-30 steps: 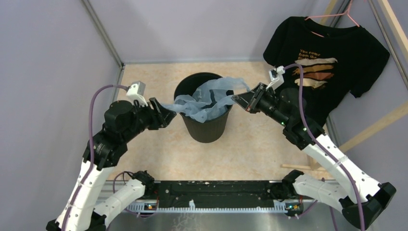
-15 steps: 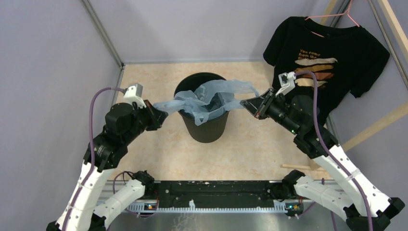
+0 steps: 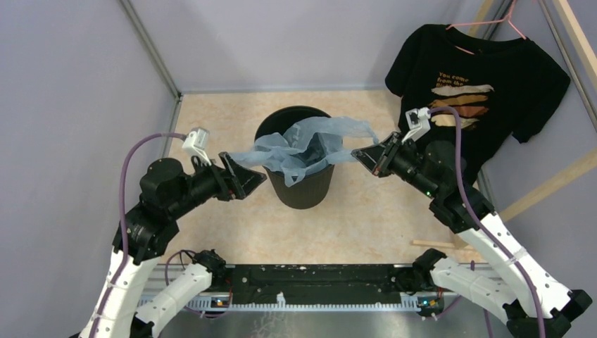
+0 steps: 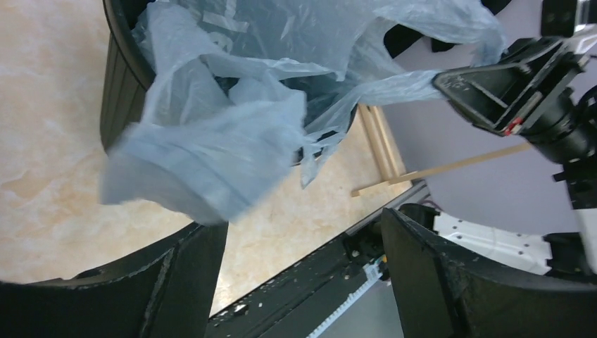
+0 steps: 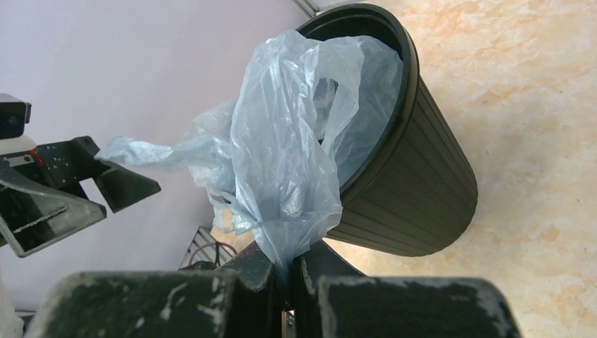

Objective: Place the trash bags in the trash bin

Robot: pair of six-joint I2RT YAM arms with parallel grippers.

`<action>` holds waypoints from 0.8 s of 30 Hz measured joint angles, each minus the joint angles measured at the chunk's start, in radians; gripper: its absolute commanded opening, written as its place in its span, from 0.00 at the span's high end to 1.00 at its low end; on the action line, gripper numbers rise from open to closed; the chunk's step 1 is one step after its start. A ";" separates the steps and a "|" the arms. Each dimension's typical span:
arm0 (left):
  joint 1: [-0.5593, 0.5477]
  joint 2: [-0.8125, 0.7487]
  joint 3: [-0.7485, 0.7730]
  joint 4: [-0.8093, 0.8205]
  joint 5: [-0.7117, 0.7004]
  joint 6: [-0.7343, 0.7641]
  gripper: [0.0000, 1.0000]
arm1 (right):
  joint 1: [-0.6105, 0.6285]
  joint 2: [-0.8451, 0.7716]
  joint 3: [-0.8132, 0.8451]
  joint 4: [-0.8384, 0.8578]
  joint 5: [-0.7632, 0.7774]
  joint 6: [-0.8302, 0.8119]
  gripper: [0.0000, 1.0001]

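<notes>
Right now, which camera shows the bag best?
Top external: the whole bag shows, draped over the rim of the bin, with one end in the right tool. Right wrist shows it foreshortened, bunched up from that pinched end. Left wrist crops its top, and the near flap by the open left tool is blurred.

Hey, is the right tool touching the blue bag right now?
Touching. The right wrist view shows a gathered end of the blue bag running down into the shut right tool, pinched there with no gap.
</notes>
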 measured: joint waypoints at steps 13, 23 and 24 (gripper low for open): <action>0.000 -0.044 -0.079 0.142 -0.087 -0.348 0.24 | 0.000 0.014 -0.001 0.034 -0.020 -0.001 1.00; 0.000 0.009 -0.057 0.124 -0.241 -0.430 0.34 | 0.000 0.014 -0.001 0.045 -0.023 -0.001 1.00; 0.000 0.016 -0.055 0.117 -0.258 -0.437 0.34 | 0.000 0.014 -0.001 0.045 -0.023 -0.001 1.00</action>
